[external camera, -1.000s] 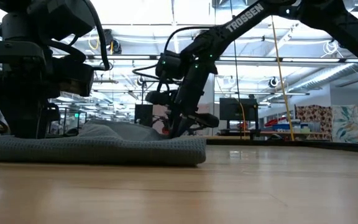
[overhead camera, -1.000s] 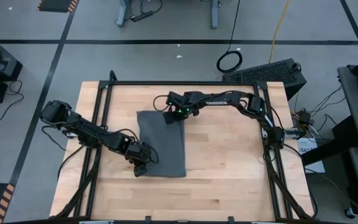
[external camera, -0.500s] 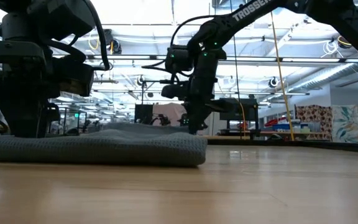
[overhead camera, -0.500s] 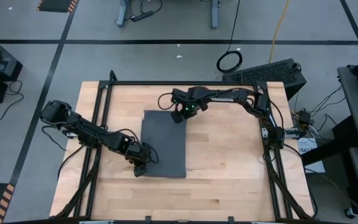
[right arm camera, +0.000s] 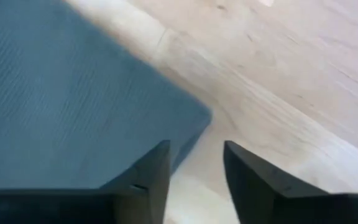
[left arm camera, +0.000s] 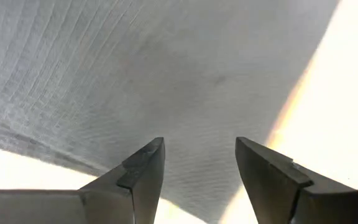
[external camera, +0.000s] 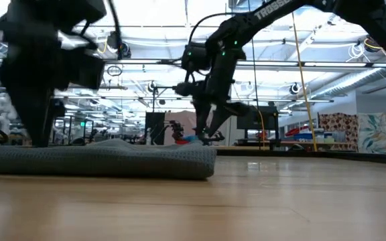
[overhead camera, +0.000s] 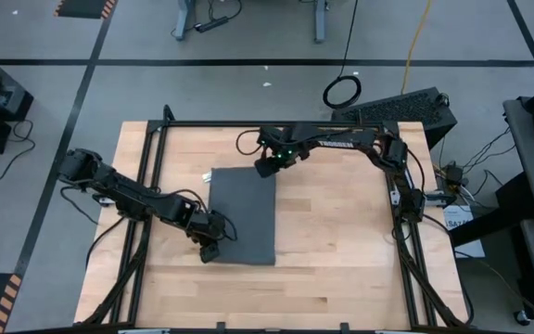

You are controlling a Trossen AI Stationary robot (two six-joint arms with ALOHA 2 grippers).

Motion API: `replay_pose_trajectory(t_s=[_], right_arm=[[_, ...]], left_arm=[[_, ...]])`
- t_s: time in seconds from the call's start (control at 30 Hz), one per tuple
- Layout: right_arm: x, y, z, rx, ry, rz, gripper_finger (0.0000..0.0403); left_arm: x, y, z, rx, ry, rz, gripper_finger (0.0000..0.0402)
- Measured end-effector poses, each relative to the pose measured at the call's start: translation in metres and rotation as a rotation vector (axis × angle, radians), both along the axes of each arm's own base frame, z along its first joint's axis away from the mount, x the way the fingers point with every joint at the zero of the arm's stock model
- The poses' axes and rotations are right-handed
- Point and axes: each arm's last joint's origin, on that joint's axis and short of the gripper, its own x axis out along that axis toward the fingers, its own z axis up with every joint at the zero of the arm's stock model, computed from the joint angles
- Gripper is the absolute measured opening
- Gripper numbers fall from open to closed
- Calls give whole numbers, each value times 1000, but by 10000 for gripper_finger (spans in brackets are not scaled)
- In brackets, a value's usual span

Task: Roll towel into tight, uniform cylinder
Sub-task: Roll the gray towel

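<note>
The dark grey towel (overhead camera: 243,215) lies flat as a rectangle on the wooden table (overhead camera: 341,241), not rolled; in the low view the towel (external camera: 99,161) is a low slab. My left gripper (overhead camera: 209,250) stands open over its near left corner, with cloth under the fingers (left arm camera: 143,171). My right gripper (overhead camera: 265,168) hangs open just above the towel's far right corner (right arm camera: 194,118), and bare wood shows between its fingers. In the low view my right gripper (external camera: 205,136) is clear of the cloth. My left gripper points steeply down at the towel near its near left corner (left arm camera: 197,124). Whether its fingertips touch the cloth I cannot tell. Nothing is pinched between them.
Black frame rails run along the table's left (overhead camera: 146,195), far (overhead camera: 276,123) and right (overhead camera: 406,241) sides. Bare wood lies to the right of the towel and along the near edge (overhead camera: 276,297). Cables and equipment lie on the floor beyond the table.
My right gripper, shut on the towel's far right corner, drew it toward the far right and pulled the skewed, bunched far edge out flat and square. It then rose, opened and let go. My left gripper has lifted slightly over the near left corner.
</note>
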Motion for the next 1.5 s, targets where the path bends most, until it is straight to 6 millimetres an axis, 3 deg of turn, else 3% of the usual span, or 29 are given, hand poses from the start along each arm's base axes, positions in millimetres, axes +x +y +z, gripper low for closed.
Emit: replay_pose_trajectory(t_s=[0.17, 0.3, 0.4, 0.5, 0.6, 0.73, 0.87, 0.97, 1.03, 1.1, 1.3, 1.4, 1.5], right_arm=[[-10, 16, 34, -44, -28, 85, 176], [-6, 45, 51, -83, -77, 128, 176], [7, 73, 54, -95, -156, 179, 164], [18, 108, 47, -122, -230, 178, 143], [22, 141, 25, -172, -280, 95, 119], [19, 175, 0, -148, -351, 107, 95], [13, 203, -22, -117, -462, 138, 82], [5, 214, -37, -116, -504, 146, 75], [1, 216, -43, -108, -494, 159, 73], [-2, 217, -37, -63, -501, 197, 74], [-12, 234, 9, -74, -632, 486, 90], [-24, 250, 21, -122, -636, 688, 104], [-37, 267, 37, -168, -667, 837, 128]], left_arm=[[-3, 9, 39, 1, -18, 18, 203], [-10, 23, 66, 83, -91, 38, 203], [-12, 40, 72, 194, -153, 61, 202], [-14, 61, 58, 249, -119, 62, 193], [-18, 77, 31, 262, -95, 68, 175], [-32, 86, -3, 228, -100, 58, 151], [-40, 90, -27, 231, -148, 78, 138], [-40, 92, -33, 245, -141, 95, 136], [-40, 94, -29, 241, -106, 104, 136], [-39, 94, -18, 227, -77, 98, 136], [-22, 81, 39, 185, -243, -1, 136], [-20, 67, 57, 145, -307, -68, 136], [-27, 47, 58, 87, -279, -163, 145]])
